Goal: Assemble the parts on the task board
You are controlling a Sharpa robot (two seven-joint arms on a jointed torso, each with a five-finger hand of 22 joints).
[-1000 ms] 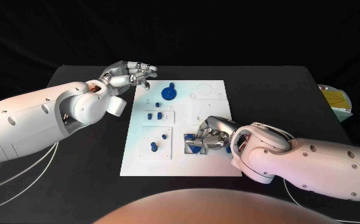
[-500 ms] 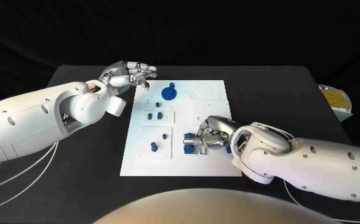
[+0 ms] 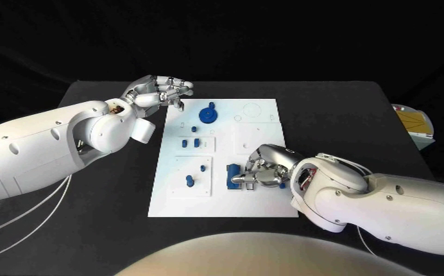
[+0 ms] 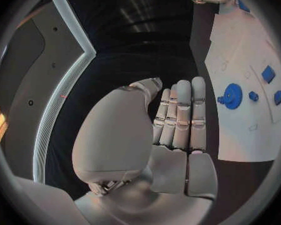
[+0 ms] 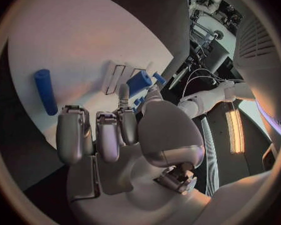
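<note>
Right fingers point(image 3: 248, 177): curled above the board, closed at a blue block point(image 3: 235, 176) near the board's front edge; the right hand point(image 3: 266, 167) sits over it.
Left fingers point(image 3: 176, 90): held out nearly straight, empty; the left hand point(image 3: 155, 91) hangs over the counter point(image 3: 351, 115) just off the board's far left corner.
Board point(image 3: 259, 112): white plate mid-counter, long side running front to back.
Head view: a blue gear point(image 3: 208, 115) near the board's far edge, two small blue pegs point(image 3: 190, 142) in a recessed panel on the left side, and two more blue pieces point(image 3: 195, 175) in the panel in front of it.
Left wrist view: left fingers point(image 4: 181, 112) straight and side by side; gear point(image 4: 231, 95) and three smaller blue parts beside it.
Right wrist view: a blue cylinder point(image 5: 45, 91) lying flat on the board, apart from the block point(image 5: 139, 82) at the fingers point(image 5: 125, 112).
Writing: none readable.
</note>
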